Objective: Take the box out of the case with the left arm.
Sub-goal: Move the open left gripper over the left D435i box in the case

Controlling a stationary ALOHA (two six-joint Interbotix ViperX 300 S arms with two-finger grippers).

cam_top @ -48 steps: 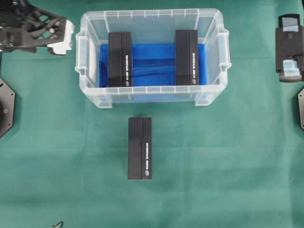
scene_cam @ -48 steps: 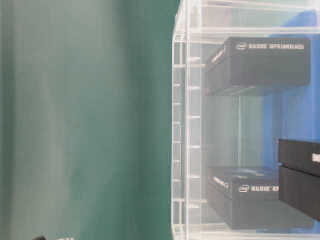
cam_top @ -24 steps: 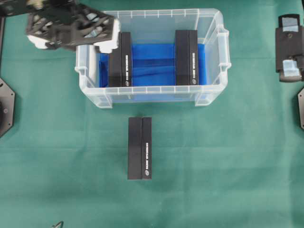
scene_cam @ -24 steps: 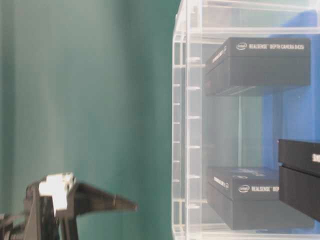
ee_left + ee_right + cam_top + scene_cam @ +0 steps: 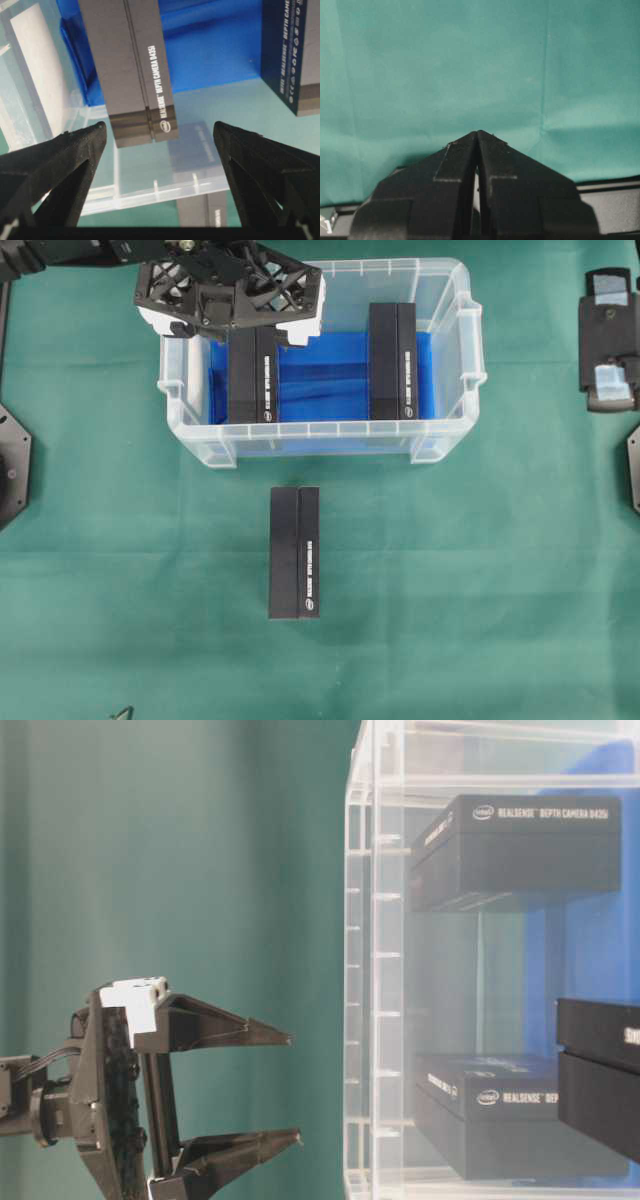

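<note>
A clear translucent plastic tub (image 5: pixel 318 360) with a rounded rim and side handles sits on the green cloth (image 5: pixel 480 580), a bright blue sheet (image 5: pixel 322 375) lining its bottom. Inside, at the left, lies a long black rectangular box with white lettering (image 5: pixel 254 375); a second black box (image 5: pixel 393 360) lies at the right, well apart from the first. A third black box (image 5: pixel 295 552) rests on the cloth outside, just in front of the tub. The left gripper (image 5: pixel 230 302), black openwork with white edges, hangs over the tub's left far corner above the left box, pointing down, its fingers (image 5: pixel 60 155) spread wide and holding nothing. At the far right the right gripper (image 5: pixel 477 137) rests above bare cloth, fingers pressed together, empty.
</note>
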